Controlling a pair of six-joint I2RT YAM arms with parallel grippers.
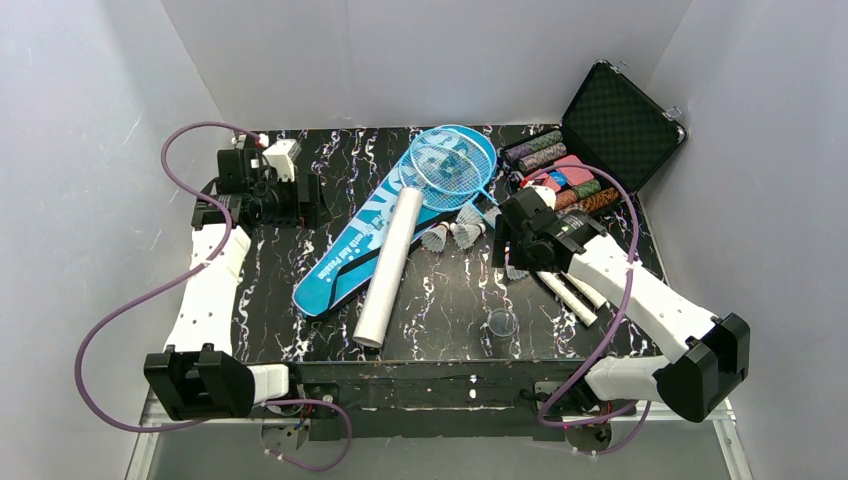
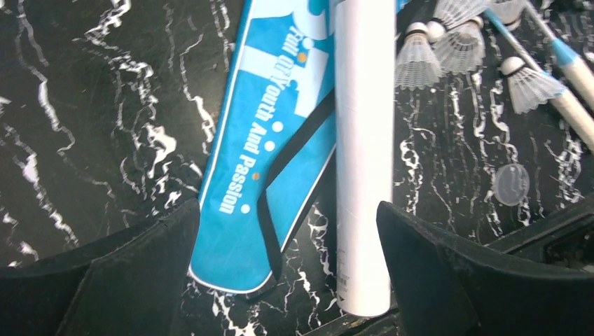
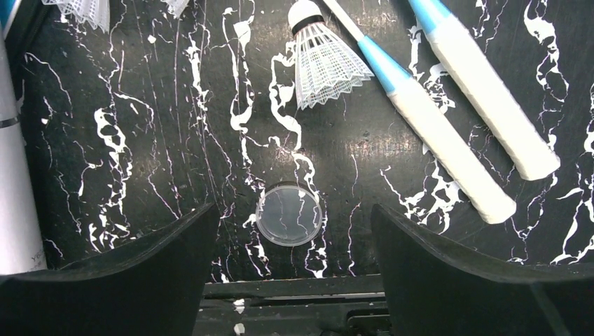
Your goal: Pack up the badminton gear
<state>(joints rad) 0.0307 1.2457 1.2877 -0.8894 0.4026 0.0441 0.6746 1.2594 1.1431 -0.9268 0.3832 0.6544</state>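
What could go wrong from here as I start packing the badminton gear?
The white tube rests partly on the blue bag, its near end at the front edge of the table; tugging the bag may roll it off. The clear cap is hard to see near that edge. A shuttlecock lies against a racket; lifting that racket could flick it away.

Robot lab test cell: plain white walls point(image 1: 420, 60) around black marbled table point(image 1: 450, 300), bolted robot arms point(image 1: 210, 290).

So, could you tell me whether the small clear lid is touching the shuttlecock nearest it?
Apart. The right wrist view shows a strip of bare tabletop between the clear lid and the shuttlecock.
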